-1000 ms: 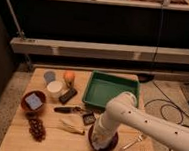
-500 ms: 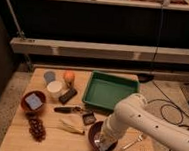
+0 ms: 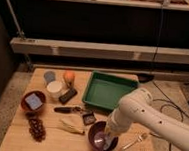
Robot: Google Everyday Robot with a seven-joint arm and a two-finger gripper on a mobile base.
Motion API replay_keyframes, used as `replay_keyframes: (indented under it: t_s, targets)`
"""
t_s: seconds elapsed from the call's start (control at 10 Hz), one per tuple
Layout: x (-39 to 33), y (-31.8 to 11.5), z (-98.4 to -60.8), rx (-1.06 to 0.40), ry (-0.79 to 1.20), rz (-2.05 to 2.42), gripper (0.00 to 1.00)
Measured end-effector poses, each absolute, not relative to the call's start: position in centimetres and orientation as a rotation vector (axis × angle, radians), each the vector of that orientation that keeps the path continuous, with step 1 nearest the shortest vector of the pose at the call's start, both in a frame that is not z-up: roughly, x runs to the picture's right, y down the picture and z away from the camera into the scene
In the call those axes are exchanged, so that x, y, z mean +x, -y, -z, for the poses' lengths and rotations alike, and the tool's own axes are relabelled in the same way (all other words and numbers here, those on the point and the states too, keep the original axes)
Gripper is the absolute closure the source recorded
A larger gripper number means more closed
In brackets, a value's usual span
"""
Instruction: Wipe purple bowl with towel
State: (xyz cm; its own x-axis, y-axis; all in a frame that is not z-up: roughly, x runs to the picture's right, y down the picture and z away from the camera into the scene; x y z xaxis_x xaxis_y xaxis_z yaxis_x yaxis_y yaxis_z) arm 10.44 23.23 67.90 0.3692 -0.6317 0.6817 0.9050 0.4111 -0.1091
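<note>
On the wooden table point(image 3: 11, 138) a green tray point(image 3: 132, 89) sits back right, with an orange point(image 3: 69, 76), a white cup point(image 3: 54, 89) and a dark block point(image 3: 68, 95) to its left, a reddish-brown bowl point(image 3: 24, 103) (a blue square piece point(image 3: 33, 101) lies inside) at the left edge, and a fork point(image 3: 134, 141) front right.

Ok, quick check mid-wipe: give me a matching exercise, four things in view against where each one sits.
1. end effector
2. green tray
3. orange
4. fork

a. beside the purple bowl, near the table's front edge
b. down inside the purple bowl
c. far side of the table, left of the tray in the camera view
d. just behind the purple bowl

Pairs: 1-b, 2-d, 3-c, 4-a
</note>
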Motion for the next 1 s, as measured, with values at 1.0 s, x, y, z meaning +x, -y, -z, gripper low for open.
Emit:
replay_keyframes:
  t_s: [1.0]
  targets:
    - [2.4,-19.4,-71.5,-0.458,0.665,1.108,0.86]
